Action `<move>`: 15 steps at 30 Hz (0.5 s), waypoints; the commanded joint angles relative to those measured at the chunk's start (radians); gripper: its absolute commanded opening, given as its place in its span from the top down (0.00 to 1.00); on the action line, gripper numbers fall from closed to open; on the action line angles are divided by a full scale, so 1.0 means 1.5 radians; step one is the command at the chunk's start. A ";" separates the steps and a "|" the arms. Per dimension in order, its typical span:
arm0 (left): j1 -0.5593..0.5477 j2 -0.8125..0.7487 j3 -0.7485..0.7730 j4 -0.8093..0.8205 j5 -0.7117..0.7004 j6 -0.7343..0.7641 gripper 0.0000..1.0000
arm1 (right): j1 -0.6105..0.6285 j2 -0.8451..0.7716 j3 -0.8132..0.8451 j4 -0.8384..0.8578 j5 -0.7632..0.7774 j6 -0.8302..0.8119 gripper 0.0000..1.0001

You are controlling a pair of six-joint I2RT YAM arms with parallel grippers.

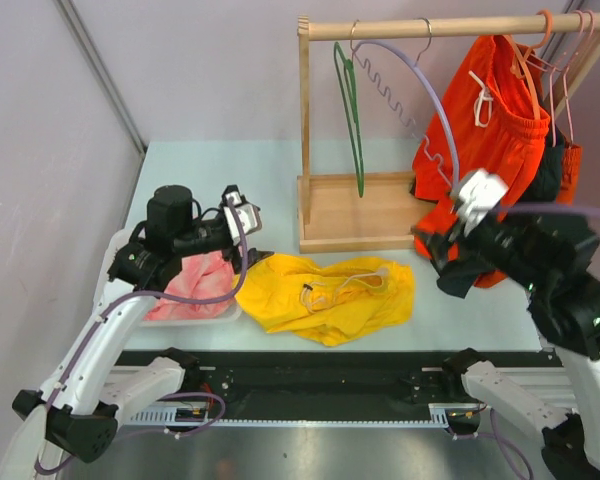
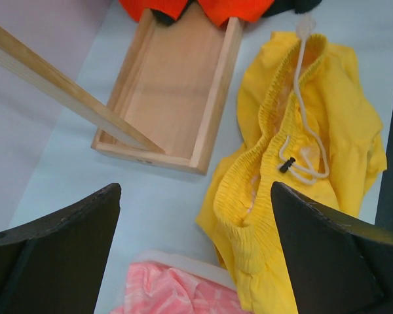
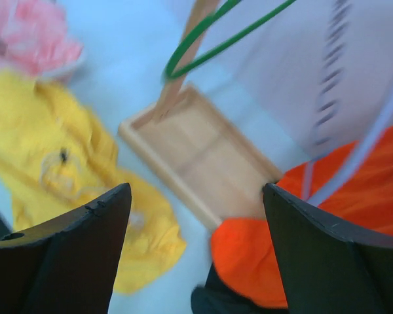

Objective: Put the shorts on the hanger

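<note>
Hanger (image 3: 370,131) smeared in R-wrist view — shorts (image 3: 52,150) blurry too.

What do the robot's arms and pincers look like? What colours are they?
The left arm and the right arm are white near the bottom and black higher up, with chunky round joints. A thin lilac cable runs along each, and a small white camera box sits by each wrist. The left pincer and the right pincer each have two broad, flat, black wedge-shaped fingers.
</note>
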 commanded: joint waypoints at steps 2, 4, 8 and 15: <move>-0.002 0.018 0.057 0.087 0.029 -0.097 0.00 | -0.083 0.198 0.287 0.088 0.036 0.209 0.13; -0.003 0.020 0.060 0.099 0.027 -0.104 0.00 | -0.106 0.253 0.366 0.067 0.052 0.239 0.13; -0.005 0.020 0.059 0.130 0.021 -0.113 0.00 | -0.121 0.377 0.516 0.008 0.116 0.248 0.11; -0.007 0.007 0.045 0.154 0.017 -0.119 0.00 | -0.129 0.517 0.623 -0.050 0.183 0.229 0.11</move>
